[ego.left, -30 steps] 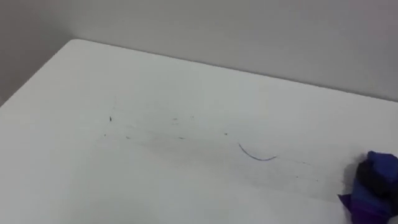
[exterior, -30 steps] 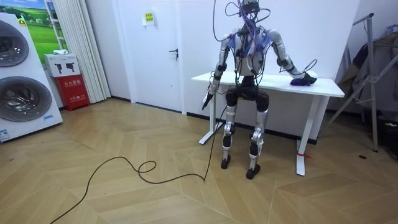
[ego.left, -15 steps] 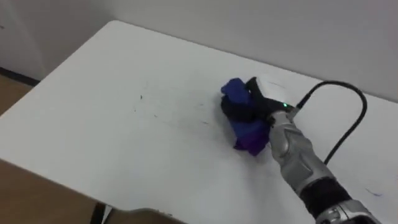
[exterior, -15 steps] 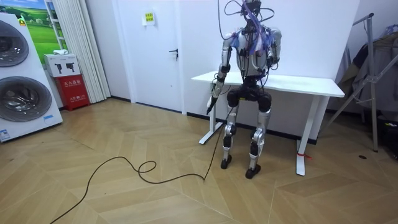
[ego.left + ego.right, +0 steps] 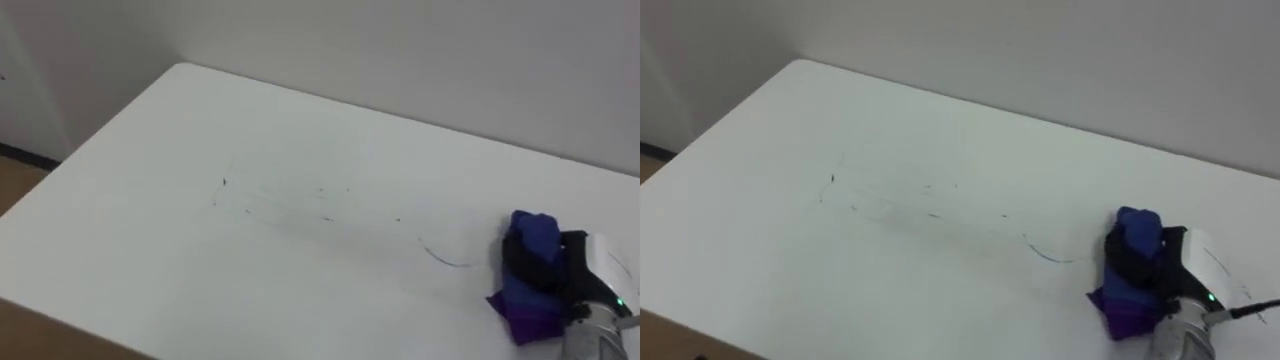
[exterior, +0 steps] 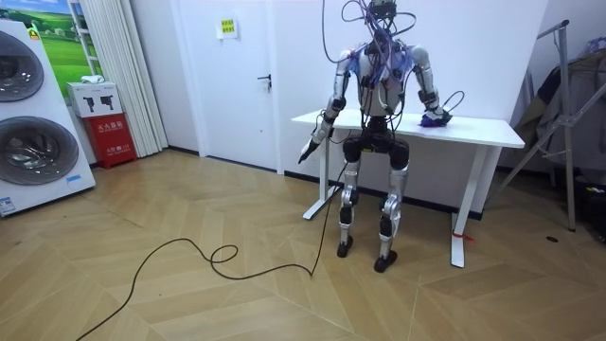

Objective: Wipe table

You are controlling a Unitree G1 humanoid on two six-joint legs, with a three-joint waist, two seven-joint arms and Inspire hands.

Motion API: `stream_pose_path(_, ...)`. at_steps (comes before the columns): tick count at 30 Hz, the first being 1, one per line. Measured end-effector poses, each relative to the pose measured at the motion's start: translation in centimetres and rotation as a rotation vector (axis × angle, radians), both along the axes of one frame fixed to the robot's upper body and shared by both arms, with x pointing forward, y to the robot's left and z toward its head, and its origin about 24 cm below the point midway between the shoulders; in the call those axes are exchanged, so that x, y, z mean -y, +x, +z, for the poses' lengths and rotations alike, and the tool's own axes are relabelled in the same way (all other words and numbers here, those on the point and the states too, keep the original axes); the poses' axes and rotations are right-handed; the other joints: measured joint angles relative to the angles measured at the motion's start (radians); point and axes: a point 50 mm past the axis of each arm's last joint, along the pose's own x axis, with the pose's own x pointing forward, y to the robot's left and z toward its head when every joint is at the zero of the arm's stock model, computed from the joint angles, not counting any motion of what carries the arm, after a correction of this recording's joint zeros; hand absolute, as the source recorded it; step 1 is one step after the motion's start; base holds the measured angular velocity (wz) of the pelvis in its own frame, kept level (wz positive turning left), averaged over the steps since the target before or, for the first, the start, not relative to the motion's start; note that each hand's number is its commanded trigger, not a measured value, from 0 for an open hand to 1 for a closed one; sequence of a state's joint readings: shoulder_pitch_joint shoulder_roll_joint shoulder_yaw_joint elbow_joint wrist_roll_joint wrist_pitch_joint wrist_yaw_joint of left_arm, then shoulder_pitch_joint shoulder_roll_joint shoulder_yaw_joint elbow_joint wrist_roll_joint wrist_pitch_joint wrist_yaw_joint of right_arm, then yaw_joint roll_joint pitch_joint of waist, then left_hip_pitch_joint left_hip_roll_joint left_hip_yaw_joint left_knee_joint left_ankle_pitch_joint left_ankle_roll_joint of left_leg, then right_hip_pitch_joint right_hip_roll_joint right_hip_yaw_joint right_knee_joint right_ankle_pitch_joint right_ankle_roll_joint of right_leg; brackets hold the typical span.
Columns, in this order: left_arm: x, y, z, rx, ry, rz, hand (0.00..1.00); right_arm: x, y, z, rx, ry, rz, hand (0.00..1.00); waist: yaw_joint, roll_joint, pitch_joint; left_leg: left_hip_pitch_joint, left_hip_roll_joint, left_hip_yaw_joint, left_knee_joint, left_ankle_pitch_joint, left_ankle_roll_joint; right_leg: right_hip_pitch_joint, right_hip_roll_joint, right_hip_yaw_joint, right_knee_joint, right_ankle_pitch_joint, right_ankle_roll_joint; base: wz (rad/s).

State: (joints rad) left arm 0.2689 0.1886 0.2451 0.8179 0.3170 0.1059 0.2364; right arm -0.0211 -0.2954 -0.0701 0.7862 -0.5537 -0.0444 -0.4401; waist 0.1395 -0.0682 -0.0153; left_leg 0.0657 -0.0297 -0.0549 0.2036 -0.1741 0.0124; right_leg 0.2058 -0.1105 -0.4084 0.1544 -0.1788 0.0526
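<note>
Several faint dark marks were scattered over the middle of the white bench in the left eye view. A thin curved line lay further toward the bench's right end. Just past that line sat the blue and purple cloth, bunched into a wad on the bench top. The right hand was clenched round it, dark fingers wrapped over the folds.

The right eye view gave the same layout. The cloth was pressed to the bench under the right hand, with the curved line just beside it on the side toward the bench's middle.

In the room view the robot stood upright against the bench's near long edge, facing it. Its right arm reached out over the top to the cloth. The left hand hung below the bench's left end, touching nothing; it was spread open.

The main risk seemed to be a poor wipe. A tight wad meets the bench over a small patch, so a sweep could pass beside the thin marks or ride over them. The marks nearest the bench's left end looked like a long reach for the right arm. Leaning that far could lighten the pressure or unsettle the stance. A loose corner might also drag and work the cloth out of the hold.
</note>
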Motion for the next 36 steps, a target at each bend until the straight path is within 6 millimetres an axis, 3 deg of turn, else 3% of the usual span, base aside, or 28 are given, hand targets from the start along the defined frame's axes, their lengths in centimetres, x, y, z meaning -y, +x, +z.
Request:
stream_pose_path(2,1.0,0.3,-0.5,-0.006,-0.02,-0.011,0.0,-0.5,1.0,0.3,-0.01,-0.008,0.006,1.0,0.016,0.004,-0.0002,0.003,0.005,0.013,-0.001,0.001,-0.002,-0.003,0.003,0.01,0.002,0.0,0.0,-0.24)
stream_pose_path(5,2.6,0.1,-1.3,-0.068,-0.054,-0.037,0.0,-3.5,4.4,1.2,-0.037,0.01,0.065,1.0,0.064,0.01,0.0012,-0.001,0.027,0.05,-0.007,0.005,-0.013,-0.04,0.014,0.042,0.021,0.009,-0.014,-0.47)
stream_pose_path(7,3.4,0.4,-1.6,-0.099,-0.073,-0.056,0.0,-8.7,8.5,3.2,-0.028,-0.003,0.293,1.0,0.103,0.002,0.0051,-0.023,0.045,0.069,-0.013,0.012,-0.028,-0.088,0.027,0.058,0.027,0.017,-0.028,-0.33)
stream_pose_path(8,3.6,0.7,-1.6,-0.095,-0.079,-0.059,0.0,-10.2,9.5,4.1,-0.012,-0.014,0.356,1.0,0.113,0.0,0.0078,-0.026,0.048,0.069,-0.013,0.015,-0.031,-0.1,0.03,0.06,0.033,0.017,-0.029,-0.08)
stream_pose_path(9,4.0,1.5,-1.6,-0.082,-0.092,-0.073,0.0,-13.3,11.4,5.8,0.034,-0.023,0.468,1.0,0.118,-0.002,0.0174,-0.04,0.05,0.067,-0.013,0.022,-0.033,-0.111,0.036,0.061,0.031,0.018,-0.037,0.16)
stream_pose_path(10,4.4,2.4,-1.5,-0.068,-0.105,-0.099,0.0,-15.3,12.7,7.2,0.072,-0.029,0.541,1.0,0.142,-0.002,0.0214,-0.05,0.05,0.055,-0.015,0.029,-0.034,-0.119,0.037,0.052,0.029,0.017,-0.038,0.25)
stream_pose_path(12,4.7,3.0,-1.3,-0.048,-0.107,-0.116,0.0,-16.7,13.8,8.8,0.115,-0.033,0.604,1.0,0.174,-0.006,0.0198,-0.057,0.045,0.036,-0.021,0.035,-0.034,-0.116,0.036,0.034,0.017,0.017,-0.038,0.39)
stream_pose_path(13,4.6,3.0,-1.3,-0.046,-0.107,-0.113,0.0,-16.9,14.1,9.3,0.132,-0.036,0.618,1.0,0.172,-0.006,0.0215,-0.059,0.038,0.016,-0.023,0.043,-0.032,-0.105,0.031,0.01,0.01,0.016,-0.036,0.48)
stream_pose_path(15,4.4,2.5,-1.3,-0.058,-0.111,-0.103,0.0,-16.2,13.8,8.7,0.117,-0.032,0.592,1.0,0.165,-0.006,0.0223,-0.052,0.03,-0.005,-0.027,0.042,-0.029,-0.089,0.026,-0.007,0.01,0.013,-0.031,0.42)
stream_pose_path(17,4.0,1.9,-1.3,-0.065,-0.108,-0.084,0.0,-14.4,12.2,6.3,0.05,-0.016,0.532,1.0,0.155,-0.009,0.0238,-0.042,0.027,-0.011,-0.027,0.04,-0.025,-0.072,0.023,-0.009,0.01,0.013,-0.031,0.31)
stream_pose_path(18,3.8,1.4,-1.3,-0.074,-0.106,-0.077,0.0,-12.7,10.1,3.7,-0.036,-0.018,0.494,1.0,0.14,-0.011,0.0238,-0.035,0.023,-0.014,-0.026,0.035,-0.019,-0.06,0.02,-0.013,0.007,0.012,-0.029,0.19)
stream_pose_path(19,3.6,0.9,-1.4,-0.084,-0.104,-0.07,0.0,-11.2,7.9,2.5,0.007,0.01,0.442,1.0,0.13,-0.011,0.0236,-0.032,0.015,-0.015,-0.026,0.032,-0.014,-0.053,0.013,-0.012,0.0,0.009,-0.024,0.11)
stream_pose_path(20,3.5,0.5,-1.4,-0.092,-0.105,-0.058,0.0,-10.7,7.2,2.3,0.024,0.006,0.433,1.0,0.119,-0.009,0.0243,-0.03,0.011,-0.013,-0.026,0.03,-0.011,-0.05,0.011,-0.01,-0.004,0.008,-0.022,0.0)
stream_pose_path(22,2.5,-0.5,-1.2,-0.1,-0.087,-0.013,0.0,-8.3,4.8,1.4,0.069,-0.006,0.352,1.0,0.057,-0.006,0.0223,-0.021,-0.001,-0.012,-0.027,0.024,-0.002,-0.04,-0.001,-0.007,-0.003,0.0,-0.006,-0.02)
stream_pose_path(24,1.5,-0.5,-0.9,-0.082,-0.065,0.007,0.0,-6.1,3.2,0.9,0.062,-0.037,0.273,1.0,0.036,-0.005,0.0214,-0.008,-0.004,-0.002,-0.029,0.021,0.002,-0.03,-0.004,-0.002,-0.004,0.001,-0.002,-0.11)
stream_pose_path(28,0.1,0.0,-0.3,-0.049,-0.045,0.025,0.0,-1.3,-0.6,0.1,-0.008,-0.126,0.138,1.0,-0.003,-0.001,0.0038,0.0,-0.009,0.0,-0.021,0.01,0.01,-0.012,-0.009,-0.002,-0.002,0.007,0.008,-0.06)
stream_pose_path(32,0.7,1.3,-0.3,-0.007,-0.071,0.03,0.0,-0.3,-0.8,0.0,-0.029,-0.127,0.085,1.0,-0.01,0.001,0.0012,-0.001,-0.008,0.005,-0.004,0.008,0.01,-0.012,-0.009,0.007,-0.001,0.009,0.01,-0.12)
stream_pose_path(36,3.1,3.0,-1.2,0.005,-0.143,0.004,0.0,-2.4,2.3,0.5,-0.056,-0.111,0.09,1.0,0.011,0.018,-0.0004,-0.001,0.007,0.031,-0.005,0.008,-0.002,-0.033,-0.002,0.028,0.019,0.013,0.002,-0.21)
